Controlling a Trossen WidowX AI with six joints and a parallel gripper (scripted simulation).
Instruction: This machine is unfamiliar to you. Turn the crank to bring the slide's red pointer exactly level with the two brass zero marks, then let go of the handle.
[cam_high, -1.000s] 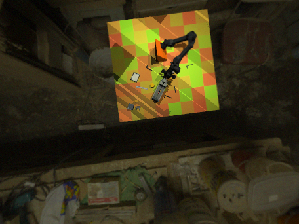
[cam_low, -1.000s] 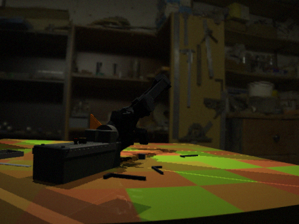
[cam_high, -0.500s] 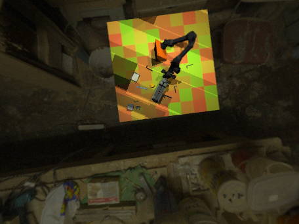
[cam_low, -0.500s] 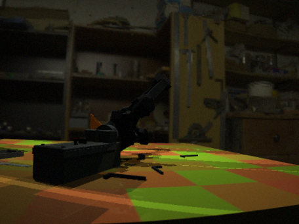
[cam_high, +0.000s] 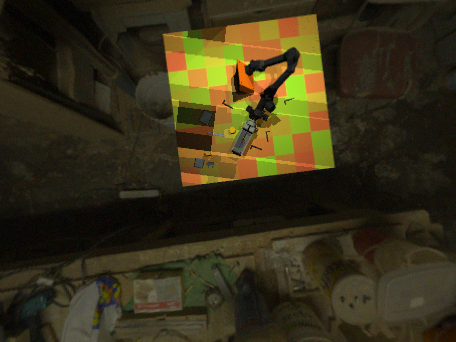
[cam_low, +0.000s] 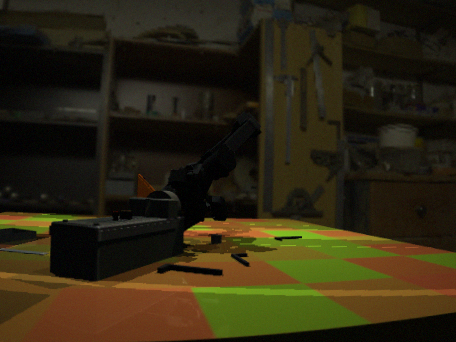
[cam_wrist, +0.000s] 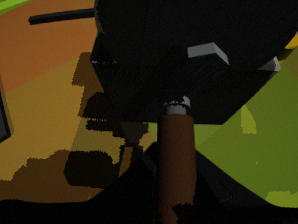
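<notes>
The machine, a long grey box (cam_high: 242, 142) (cam_low: 125, 247), stands on the checkered table, with its crank end toward the arm. A small red spot, apparently the pointer (cam_high: 243, 142), shows on its top. The brass zero marks are too small and dark to make out, so the pointer's level cannot be told. In the wrist view the crank's brown handle (cam_wrist: 176, 145) sticks out on a pale metal pin below a dark round hub (cam_wrist: 200, 22). My gripper (cam_wrist: 170, 149) (cam_high: 253, 118) is shut on the handle; the fingers stand on both sides of it.
An orange wedge-like block (cam_high: 245, 80) (cam_low: 144, 187) stands near the arm's base. Dark bent keys (cam_high: 256, 147) (cam_low: 192, 270) (cam_wrist: 60, 17) lie around the machine. A yellow round piece (cam_high: 232, 130), a thin rod (cam_high: 216, 134) and grey plates (cam_high: 205, 117) (cam_high: 199, 163) lie to its left.
</notes>
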